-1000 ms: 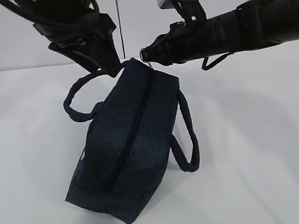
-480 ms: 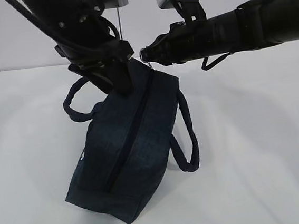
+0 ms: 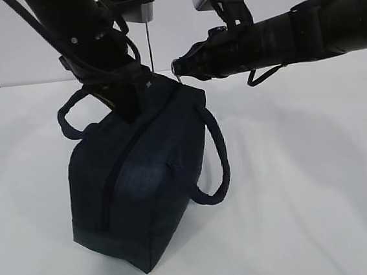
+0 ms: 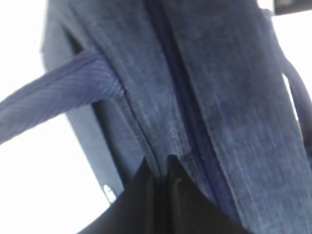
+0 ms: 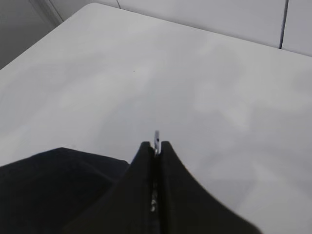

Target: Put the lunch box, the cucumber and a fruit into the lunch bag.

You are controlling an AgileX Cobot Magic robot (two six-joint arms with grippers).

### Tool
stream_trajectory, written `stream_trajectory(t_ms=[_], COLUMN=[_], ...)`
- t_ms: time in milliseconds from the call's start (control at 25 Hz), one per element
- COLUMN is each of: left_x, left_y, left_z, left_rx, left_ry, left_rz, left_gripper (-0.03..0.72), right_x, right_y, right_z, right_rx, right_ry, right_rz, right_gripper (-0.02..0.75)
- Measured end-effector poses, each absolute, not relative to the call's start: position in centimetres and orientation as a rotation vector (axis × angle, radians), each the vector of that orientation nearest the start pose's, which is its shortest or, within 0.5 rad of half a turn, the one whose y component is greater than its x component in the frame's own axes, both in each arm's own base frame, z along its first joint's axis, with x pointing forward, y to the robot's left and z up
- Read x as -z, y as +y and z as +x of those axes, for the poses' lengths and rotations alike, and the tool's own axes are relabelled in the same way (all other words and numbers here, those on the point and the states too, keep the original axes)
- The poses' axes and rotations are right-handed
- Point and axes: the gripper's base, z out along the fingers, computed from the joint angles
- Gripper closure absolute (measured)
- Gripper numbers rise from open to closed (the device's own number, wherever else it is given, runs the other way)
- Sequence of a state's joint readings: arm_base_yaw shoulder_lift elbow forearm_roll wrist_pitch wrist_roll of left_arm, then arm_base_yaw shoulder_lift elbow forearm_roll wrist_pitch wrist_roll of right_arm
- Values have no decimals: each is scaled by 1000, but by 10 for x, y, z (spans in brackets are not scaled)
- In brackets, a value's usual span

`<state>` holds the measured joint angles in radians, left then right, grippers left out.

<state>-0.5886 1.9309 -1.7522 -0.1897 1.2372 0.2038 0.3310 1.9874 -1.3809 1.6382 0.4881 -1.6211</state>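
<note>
lunch bag (image 3: 142,180): upright on white table (image 3: 305,184), zipper closed | left gripper (image 4: 161,168): clamped on bag's top fabric | right gripper (image 5: 156,146): pinching silver ring pull (image 5: 156,138) at bag's far end | logo: probably hidden, unreadable

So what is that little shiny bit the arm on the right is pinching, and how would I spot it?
Start at the dark navy lunch bag standing on the white table. Follow the zipper along its top to the far end, where the right gripper meets the bag. There, pinched in the shut jaws, is a silver ring pull, the only bright metal on the dark fabric.
</note>
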Motion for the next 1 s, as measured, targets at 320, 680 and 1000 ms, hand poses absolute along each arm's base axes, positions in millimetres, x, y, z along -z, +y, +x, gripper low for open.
stream_trajectory(t_ms=[320, 680, 1000], left_x=[-311, -341, -375], left_y=[-235, -232, -225], left_z=[325, 310, 289], left_rx=[333, 405, 496], left_ry=[2651, 2575, 2499], left_rz=[1064, 1046, 1024], left_gripper=[694, 694, 694], right_x=[-224, -227, -231], right_y=[172, 152, 153], right_z=[417, 423, 422], right_rx=[-715, -731, -776], right_ry=[1976, 1969, 1952], right_rz=[-583, -533, -531], right_gripper=[731, 731, 731])
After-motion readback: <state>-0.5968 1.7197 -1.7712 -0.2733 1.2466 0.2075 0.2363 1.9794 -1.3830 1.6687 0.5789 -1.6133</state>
